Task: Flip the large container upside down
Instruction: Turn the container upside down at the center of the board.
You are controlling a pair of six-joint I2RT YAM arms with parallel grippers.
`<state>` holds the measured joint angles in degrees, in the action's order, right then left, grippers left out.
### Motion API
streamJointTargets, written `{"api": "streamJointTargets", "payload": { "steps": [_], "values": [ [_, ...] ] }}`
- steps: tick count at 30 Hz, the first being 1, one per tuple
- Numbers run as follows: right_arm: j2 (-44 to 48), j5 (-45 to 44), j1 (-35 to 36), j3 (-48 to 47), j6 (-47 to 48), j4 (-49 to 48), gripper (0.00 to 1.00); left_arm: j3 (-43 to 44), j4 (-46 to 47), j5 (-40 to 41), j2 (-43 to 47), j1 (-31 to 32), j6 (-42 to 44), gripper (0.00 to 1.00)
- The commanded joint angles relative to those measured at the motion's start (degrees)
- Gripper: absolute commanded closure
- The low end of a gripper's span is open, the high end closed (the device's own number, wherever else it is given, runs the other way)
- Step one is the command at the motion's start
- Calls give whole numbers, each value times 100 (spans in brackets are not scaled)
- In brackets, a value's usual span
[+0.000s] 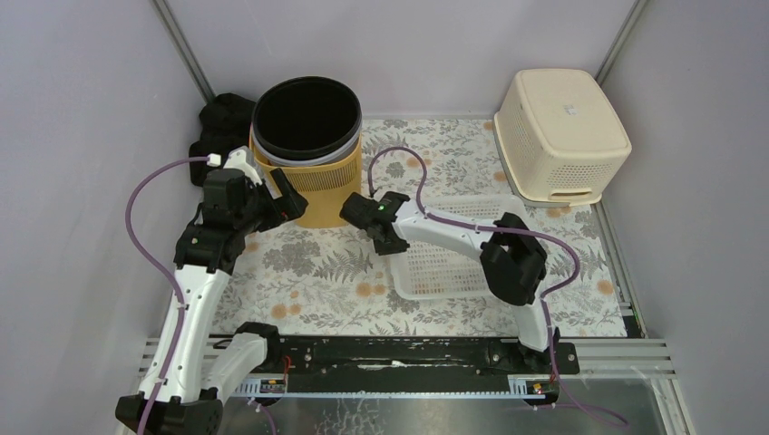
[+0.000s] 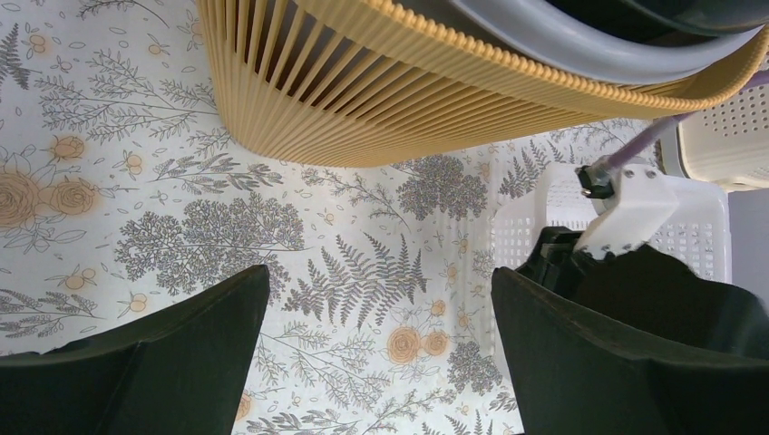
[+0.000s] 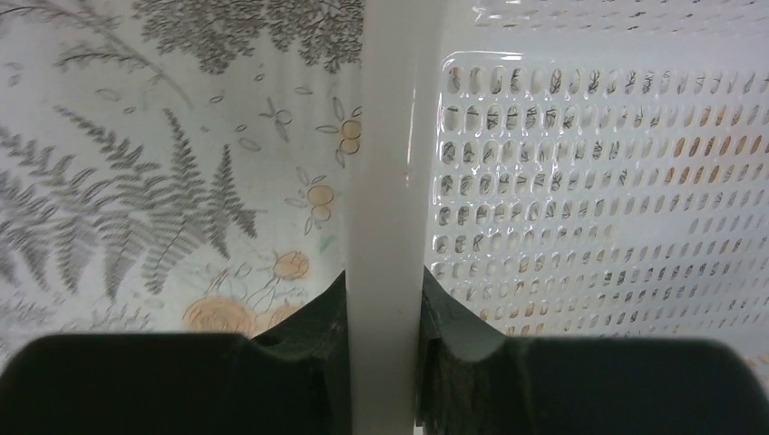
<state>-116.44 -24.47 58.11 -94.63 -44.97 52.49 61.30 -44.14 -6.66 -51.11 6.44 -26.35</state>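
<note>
The large container point(image 1: 444, 267), a shallow white perforated basket, stands upright on the floral cloth right of centre. My right gripper point(image 1: 388, 241) is at its left side. In the right wrist view the basket's white rim point(image 3: 385, 181) runs straight up between the two fingers, and my right gripper point(image 3: 385, 308) is shut on it, one finger outside and one inside the basket wall. My left gripper point(image 1: 287, 203) is open beside the lower front of a yellow ribbed bin. Between the fingers of my left gripper point(image 2: 381, 276) there is only cloth.
The tall yellow ribbed bin point(image 1: 313, 186) with a black liner stands upright at the back left and fills the top of the left wrist view point(image 2: 363, 100). A cream basket point(image 1: 560, 134) lies upside down at the back right. A black object point(image 1: 222, 122) sits left of the bin.
</note>
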Motion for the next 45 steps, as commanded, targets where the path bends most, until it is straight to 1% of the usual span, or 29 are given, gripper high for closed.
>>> {"api": "streamJointTargets", "payload": {
  "steps": [1,4,8,16,22,25,30,35,42,45],
  "values": [
    [932,710,26,-310,219,-488,100,326,-23,-77,-39,29,121,0],
    [1268,1076,30,-389,310,-692,100,513,-105,-90,-109,36,137,0],
    [1554,1472,30,-694,249,-670,100,712,-213,-32,-172,38,154,0],
    [2060,1973,30,-1252,-3,-694,100,1237,-558,103,-222,26,244,0],
    [2549,2373,-17,-1378,-228,-1070,100,1680,-737,38,-297,28,222,0],
    [2860,2658,-175,-1074,-411,-1535,100,1838,-791,98,-334,31,231,0],
    [3469,3494,-571,269,-1168,-2998,100,2018,-935,333,-431,24,308,0],
    [3782,3916,-781,1015,-1611,-4148,100,2161,-985,383,-449,33,306,0],
    [4189,4098,-929,1884,-2085,-5559,100,2220,-1009,443,-479,26,291,0],
    [4435,4061,-1008,2422,-2358,-6383,100,2228,-1009,459,-492,25,276,0]
  ]
}}
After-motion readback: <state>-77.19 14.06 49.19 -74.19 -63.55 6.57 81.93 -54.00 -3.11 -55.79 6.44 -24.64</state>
